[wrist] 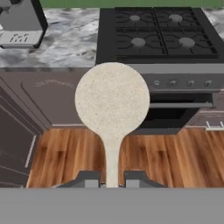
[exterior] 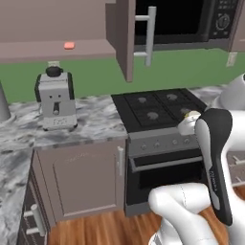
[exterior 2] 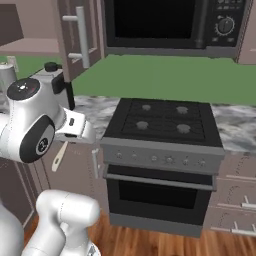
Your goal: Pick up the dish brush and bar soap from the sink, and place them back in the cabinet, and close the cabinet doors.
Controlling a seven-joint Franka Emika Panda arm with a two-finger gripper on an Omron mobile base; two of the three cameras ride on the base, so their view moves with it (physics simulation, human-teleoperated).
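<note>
Cream-speckled, the dish brush (wrist: 112, 103) was clamped by its thin handle in the closed hand (wrist: 112, 180), head forward, carried out in front of the stove (wrist: 157, 37) and the marble tabletop (wrist: 70, 39). Salmon-pink bar soap (exterior: 69, 46) already lay on the cabinet (exterior: 52, 49) shelf, set back from its front edge, with one of the cabinet doors (exterior: 125, 38) standing open. To do this well, I judged the arm should lift the brush above shelf height, clear the coffee machine (exterior: 56, 100), and set it down beside the soap, not on it.
</note>
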